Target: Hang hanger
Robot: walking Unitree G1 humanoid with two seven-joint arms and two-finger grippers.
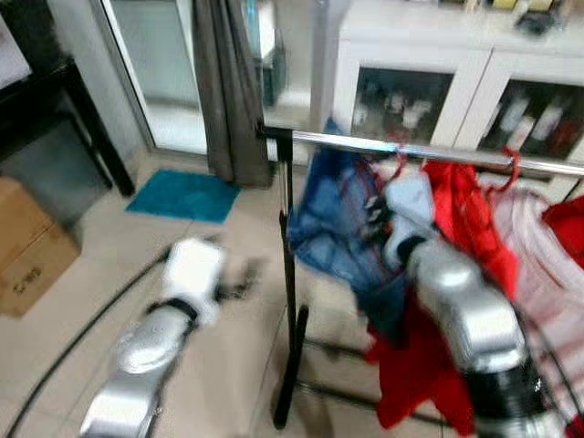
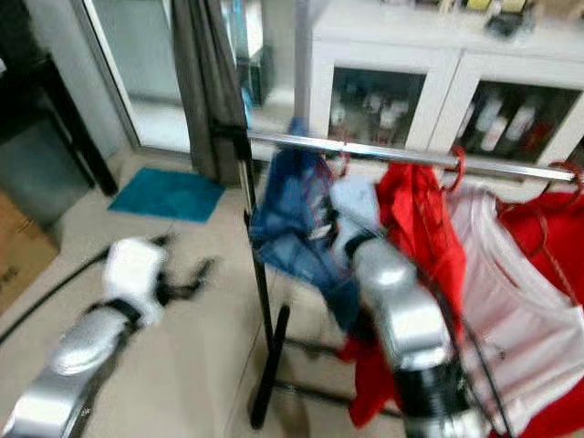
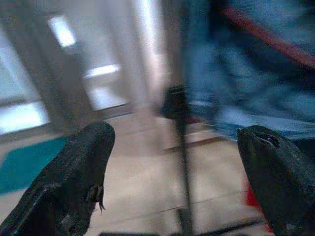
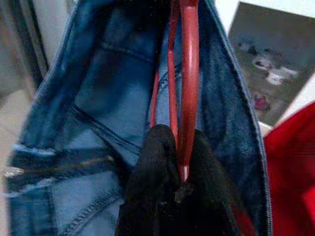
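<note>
A red plastic hanger [image 4: 188, 88] carries a blue denim garment [image 1: 333, 219] at the left end of the silver rail [image 1: 438, 151] of a clothes rack. My right gripper [image 4: 179, 164] is shut on the hanger's lower part, inside the denim folds, just below the rail. In the eye views its fingers are buried in the cloth beyond the white wrist [image 1: 408, 219]. Whether the hook rests on the rail is blurred. My left gripper [image 3: 174, 147] is open with nothing between its fingers, held low over the floor [image 1: 239, 281] to the left of the rack's black post [image 1: 288, 274].
Red garments [image 1: 456, 210] and a pale striped shirt [image 1: 534, 237] hang further right on the rail. A white glass-door cabinet [image 1: 411, 91] stands behind. A grey curtain [image 1: 228, 82], a teal mat [image 1: 182, 194] and a cardboard box [image 1: 27, 246] lie to the left.
</note>
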